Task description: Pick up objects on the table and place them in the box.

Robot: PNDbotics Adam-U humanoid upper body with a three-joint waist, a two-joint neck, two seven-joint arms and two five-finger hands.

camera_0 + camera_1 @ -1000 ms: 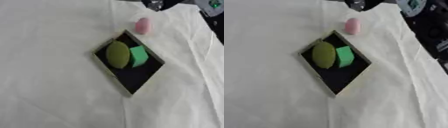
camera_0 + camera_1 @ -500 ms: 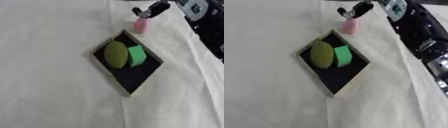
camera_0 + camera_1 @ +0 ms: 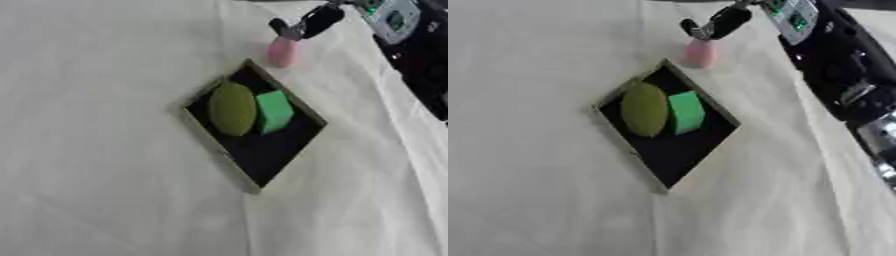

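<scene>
A black box (image 3: 262, 150) with a pale rim lies cornerwise on the white cloth. Inside it are an olive oval object (image 3: 232, 108) and a green block (image 3: 273, 111), side by side in the upper half. A small pink object (image 3: 282, 52) stands upright on the cloth just beyond the box's top corner. My right hand (image 3: 308, 23) reaches in from the upper right and hangs directly over the pink object's top, at or just above it. Whether it touches or holds the pink object is not visible. The left hand is out of view.
My right arm (image 3: 842, 75), black with a grey panel, runs down the right edge of the right eye view. The cloth (image 3: 96, 165) has folds at the right and lower left.
My right hand has come in from the upper right corner and dropped down-left to the top of the pink object. The box and its contents have not moved.
</scene>
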